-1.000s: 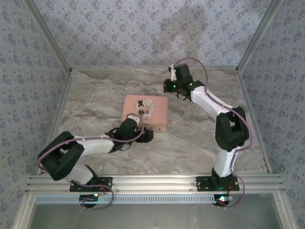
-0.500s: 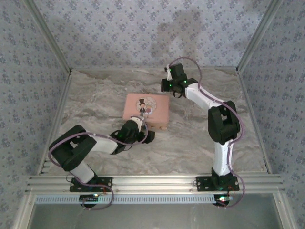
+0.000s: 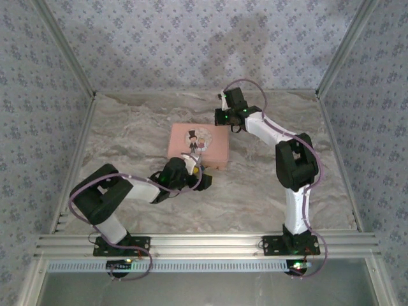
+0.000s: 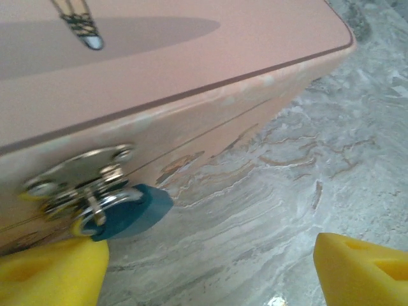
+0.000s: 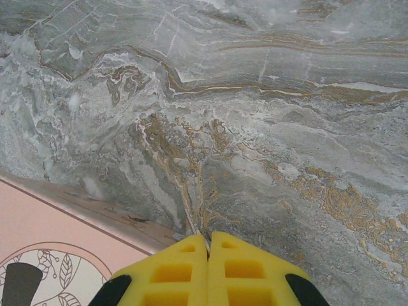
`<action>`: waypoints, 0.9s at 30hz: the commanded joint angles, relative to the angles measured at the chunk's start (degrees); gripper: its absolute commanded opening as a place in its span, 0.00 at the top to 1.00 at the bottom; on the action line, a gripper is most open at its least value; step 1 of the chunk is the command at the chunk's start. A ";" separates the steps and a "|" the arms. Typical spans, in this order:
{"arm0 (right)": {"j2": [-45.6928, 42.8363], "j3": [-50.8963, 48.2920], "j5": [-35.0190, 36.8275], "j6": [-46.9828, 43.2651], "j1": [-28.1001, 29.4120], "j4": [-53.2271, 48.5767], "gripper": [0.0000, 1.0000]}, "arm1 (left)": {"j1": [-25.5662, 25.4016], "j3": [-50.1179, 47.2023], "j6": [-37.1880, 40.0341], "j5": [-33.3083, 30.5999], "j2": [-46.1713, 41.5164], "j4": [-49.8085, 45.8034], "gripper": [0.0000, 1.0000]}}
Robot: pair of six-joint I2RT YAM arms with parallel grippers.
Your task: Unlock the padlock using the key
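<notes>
Tiny, hard, likely slippery padlock [image 4: 131, 211] hung from the pink tin [image 4: 191, 76] hasp [image 4: 76, 175], best pinched across its body by the wide-open, empty left gripper [image 4: 210, 268]; the right gripper [image 5: 208, 245] was clamped on what looked like the key [image 5: 190, 222].

Padlock [image 4: 137, 211] partly behind metal hasp [image 4: 80, 175]

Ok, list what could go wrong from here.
1. The padlock sits off-centre, by one side of the open left jaws; closing may catch the hasp or push it aside.
2. Only a thin sliver of key pokes from the shut right jaws; it could twist or slip.
3. The tin might slide when pushed.
</notes>
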 commanded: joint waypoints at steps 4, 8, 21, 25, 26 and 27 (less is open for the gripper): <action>0.63 -0.66 1.06 -1.17 0.34 -1.20 1.00 | 2.21 1.15 -2.24 7.47 0.44 5.44 0.21; 0.45 -0.90 1.23 -1.23 0.40 -1.10 1.00 | 2.69 1.05 -3.59 8.33 0.77 6.13 0.21; 0.01 -1.28 1.45 -1.63 0.46 -1.12 1.00 | 4.41 2.51 -7.87 8.71 5.97 8.01 0.23; -0.25 -1.49 1.75 -2.02 0.47 -1.07 1.00 | 4.25 0.81 -8.30 2.49 4.77 7.73 0.21; -0.18 -1.42 1.78 -2.11 0.45 -1.05 1.00 | 4.17 0.24 -8.16 0.40 4.18 7.49 0.20; -0.18 -1.37 1.83 -2.18 0.41 -1.09 1.00 | 4.10 -0.03 -7.88 -1.01 3.61 6.91 0.19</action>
